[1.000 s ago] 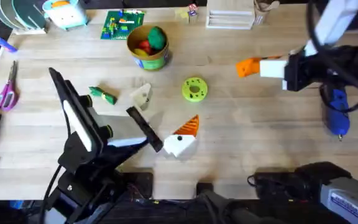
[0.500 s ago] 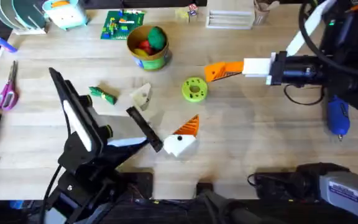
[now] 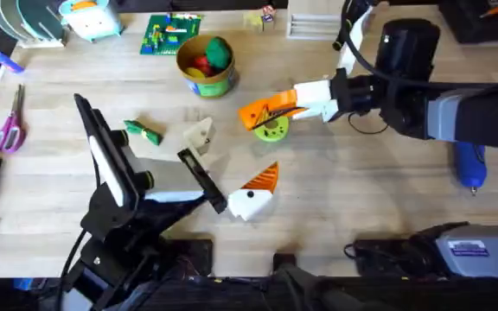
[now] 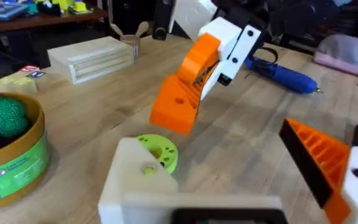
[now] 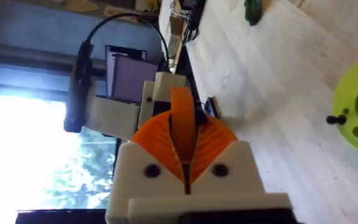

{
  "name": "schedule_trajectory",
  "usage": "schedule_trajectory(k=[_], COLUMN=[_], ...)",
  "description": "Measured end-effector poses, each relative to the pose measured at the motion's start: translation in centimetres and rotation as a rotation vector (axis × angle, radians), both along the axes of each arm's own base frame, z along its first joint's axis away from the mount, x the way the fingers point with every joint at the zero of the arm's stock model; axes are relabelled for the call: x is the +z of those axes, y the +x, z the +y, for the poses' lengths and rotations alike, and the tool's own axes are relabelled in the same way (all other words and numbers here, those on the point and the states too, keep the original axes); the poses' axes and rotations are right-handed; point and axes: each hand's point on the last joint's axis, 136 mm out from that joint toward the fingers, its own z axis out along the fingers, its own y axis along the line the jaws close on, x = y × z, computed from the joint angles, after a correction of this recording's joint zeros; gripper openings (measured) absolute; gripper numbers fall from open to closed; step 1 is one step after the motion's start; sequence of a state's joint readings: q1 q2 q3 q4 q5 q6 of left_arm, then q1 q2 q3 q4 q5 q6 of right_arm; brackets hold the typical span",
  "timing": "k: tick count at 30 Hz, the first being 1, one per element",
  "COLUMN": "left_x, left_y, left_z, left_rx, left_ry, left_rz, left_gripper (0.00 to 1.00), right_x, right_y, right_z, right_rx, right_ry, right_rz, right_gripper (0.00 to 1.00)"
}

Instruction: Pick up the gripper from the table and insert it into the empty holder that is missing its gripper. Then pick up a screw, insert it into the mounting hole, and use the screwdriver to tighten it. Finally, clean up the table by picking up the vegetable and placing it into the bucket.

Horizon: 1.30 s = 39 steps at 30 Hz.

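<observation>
My right gripper (image 3: 281, 104) is shut on the gripper (image 3: 253, 115), a loose orange wedge (image 4: 178, 106) pinched between its two ribbed pads (image 5: 213, 146). It hangs above the table over the lime disc. My left gripper (image 3: 236, 149) stands open on the table. One of its fingers carries an orange pad (image 4: 319, 158); the other is the bare cream-white holder (image 3: 199, 134) (image 4: 135, 183). The wedge hovers beyond and between them. The green vegetable (image 3: 143, 131) lies left of the holder. The bucket (image 3: 206, 79) stands at the back, and the blue screwdriver (image 3: 469, 164) lies far right.
A lime-green disc (image 3: 272, 130) with holes lies under the right gripper; a small dark screw (image 5: 335, 119) sticks up by it. Red and green toy produce fills the bucket. Scissors (image 3: 9, 130) lie far left, wooden blocks (image 3: 318, 22) at the back edge.
My right arm has swung left across the table with the orange wedge, from near the screwdriver to above the lime disc. The left arm has barely moved.
</observation>
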State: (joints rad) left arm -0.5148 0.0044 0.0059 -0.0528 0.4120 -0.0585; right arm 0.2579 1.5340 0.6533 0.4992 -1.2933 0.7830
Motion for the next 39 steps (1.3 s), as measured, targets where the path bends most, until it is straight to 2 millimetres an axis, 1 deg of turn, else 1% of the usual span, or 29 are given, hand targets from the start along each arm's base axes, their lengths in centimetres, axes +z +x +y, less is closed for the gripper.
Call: schedule_trajectory(k=[6,10,13,24,29,36,39], left_x=[0.0,0.1,0.1,0.1,0.1,0.1,0.1], left_y=[-0.7,-1.0,-1.2,-1.5,-1.5,-1.7,-1.7], left_z=[-0.5,-0.7,-0.8,-1.0,-1.0,-1.1,-1.1], left_rx=[-0.053,-0.072,-0.081,-0.107,-0.108,-0.115,-0.116], left_ry=[-0.009,-0.01,-0.01,-0.012,-0.012,-0.012,-0.012], left_rz=[0.009,0.009,0.01,0.011,0.01,0.009,0.009], left_gripper=[0.992,0.993,0.992,0.993,0.993,0.993,0.993], right_x=[-0.9,-1.0,-1.0,-1.0,-0.9,0.1,0.1], right_y=[-1.8,-2.9,-3.3,-4.3,-4.3,-3.9,-3.7], right_z=[1.8,2.8,3.1,4.1,4.1,4.4,4.5], right_rx=[0.073,0.113,0.125,0.151,0.153,0.165,0.154], right_ry=[-0.011,-0.018,-0.023,-0.033,-0.033,-0.02,-0.023], right_rz=[0.178,0.224,0.248,0.268,0.27,0.25,0.247], right_gripper=[0.009,0.009,0.009,0.009,0.009,0.009,0.009])
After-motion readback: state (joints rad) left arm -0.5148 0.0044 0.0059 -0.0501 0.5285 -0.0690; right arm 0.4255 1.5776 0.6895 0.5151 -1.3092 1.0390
